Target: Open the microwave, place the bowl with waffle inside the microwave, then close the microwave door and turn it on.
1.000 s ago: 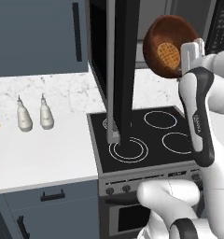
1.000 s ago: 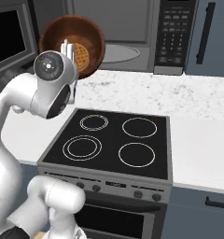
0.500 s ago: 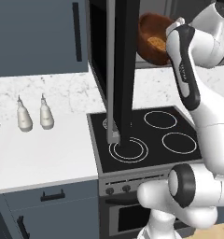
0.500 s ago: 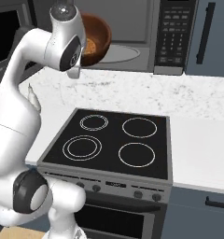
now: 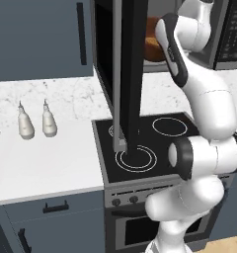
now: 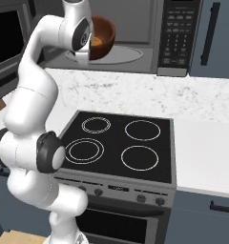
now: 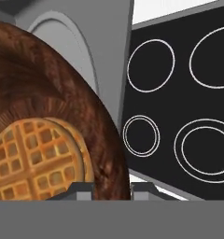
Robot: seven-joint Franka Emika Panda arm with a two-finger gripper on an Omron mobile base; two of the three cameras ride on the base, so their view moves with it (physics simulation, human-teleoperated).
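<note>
The microwave (image 6: 135, 21) stands open, and its grey cavity shows a round turntable (image 6: 117, 55). In the left base view the microwave door (image 5: 131, 74) juts out edge-on over the stove. The reddish-brown bowl (image 6: 103, 34) hangs at the cavity mouth just above the turntable, tilted, with a waffle (image 7: 35, 164) in it. My gripper (image 6: 89, 45) is shut on the bowl's left rim. In the hand view the rim of the bowl (image 7: 62, 93) sits between the gripper (image 7: 112, 190) finger tips. The bowl (image 5: 153, 43) peeks out behind the arm.
A black four-ring stove (image 6: 121, 143) lies under the microwave. The keypad strip (image 6: 176, 33) is on the microwave's right, with a blue-grey cabinet handle (image 6: 212, 29) beyond. Two white bottles (image 5: 25, 126) stand on the marble counter (image 5: 51, 158) to the left.
The arm has swung up and back, carrying the bowl from in front of the open door to the cavity mouth over the turntable. The grip has not changed.
</note>
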